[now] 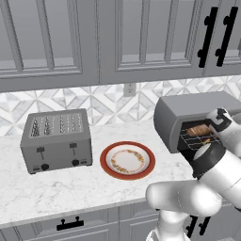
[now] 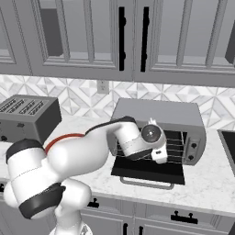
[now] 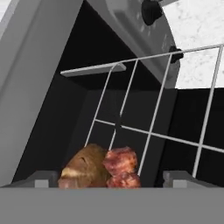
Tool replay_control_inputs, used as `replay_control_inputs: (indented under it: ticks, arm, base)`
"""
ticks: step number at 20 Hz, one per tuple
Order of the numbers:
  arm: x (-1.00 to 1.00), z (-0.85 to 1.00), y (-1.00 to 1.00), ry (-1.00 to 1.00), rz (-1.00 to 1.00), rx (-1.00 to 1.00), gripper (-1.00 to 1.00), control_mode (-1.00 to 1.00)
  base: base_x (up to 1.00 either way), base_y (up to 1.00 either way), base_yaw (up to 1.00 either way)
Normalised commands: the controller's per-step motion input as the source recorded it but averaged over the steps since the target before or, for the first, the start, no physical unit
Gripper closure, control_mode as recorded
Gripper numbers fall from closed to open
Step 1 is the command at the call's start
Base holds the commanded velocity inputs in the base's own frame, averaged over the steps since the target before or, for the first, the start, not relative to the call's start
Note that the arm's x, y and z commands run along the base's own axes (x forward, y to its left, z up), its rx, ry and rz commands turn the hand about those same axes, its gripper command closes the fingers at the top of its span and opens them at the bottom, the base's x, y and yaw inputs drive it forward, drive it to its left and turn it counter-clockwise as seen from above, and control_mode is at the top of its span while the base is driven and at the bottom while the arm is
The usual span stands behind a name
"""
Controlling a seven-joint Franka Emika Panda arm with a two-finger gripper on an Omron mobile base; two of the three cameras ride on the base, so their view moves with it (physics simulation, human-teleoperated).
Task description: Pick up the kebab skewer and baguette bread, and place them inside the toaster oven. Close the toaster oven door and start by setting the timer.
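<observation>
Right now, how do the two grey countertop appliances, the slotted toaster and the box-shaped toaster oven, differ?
The grey four-slot toaster has top slots and front levers; the grey box-shaped toaster oven opens at the front, its dark glass door folded down. The toaster looks empty; the oven's wire rack carries food. Both stand on the marble counter.

toaster oven [image 1: 175,115] open, baguette bread [image 1: 199,130] on rack, red-rimmed plate [image 1: 127,160], four-slot toaster [image 1: 56,140]

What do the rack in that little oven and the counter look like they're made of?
The wire rack looks like bare metal: thin, pale grey rods crossing in a grid. The counter looks like polished marble or a stone imitation, white with faint grey veining; a rendering can't settle which.
</observation>
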Motion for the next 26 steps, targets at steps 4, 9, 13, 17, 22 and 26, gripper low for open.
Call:
replay_control_inputs:
  ticks: [4, 9, 13, 17, 22, 26]
  arm:
    - [-0.09, 0.18, -0.13, 0.0, 0.0, 0.0, -1.0, -1.0]
    - [-0.62, 0.25, 0.0, 0.0, 0.09, -0.15, -1.0, -1.0]
    - [-0.99, -0.06, 0.19, -0.1, 0.23, -0.28, -1.0, -1.0]
    - [-0.59, -0.02, 0.56, -0.14, 0.3, -0.32, -1.0, -1.0]
    - [-0.03, -0.11, 0.17, -0.16, 0.4, -0.27, -1.0, -1.0]
    - [0.0, -0.07, 0.0, -0.22, 0.4, -0.22, -1.0, -1.0]
  base:
    - [0.0, 0.0, 0.0]
    - [0.0, 0.0, 0.0]
    - [0.0, 0.0, 0.0]
    - [0.0, 0.0, 0.0]
    - [0.0, 0.0, 0.0]
    - [0.0, 0.0, 0.0]
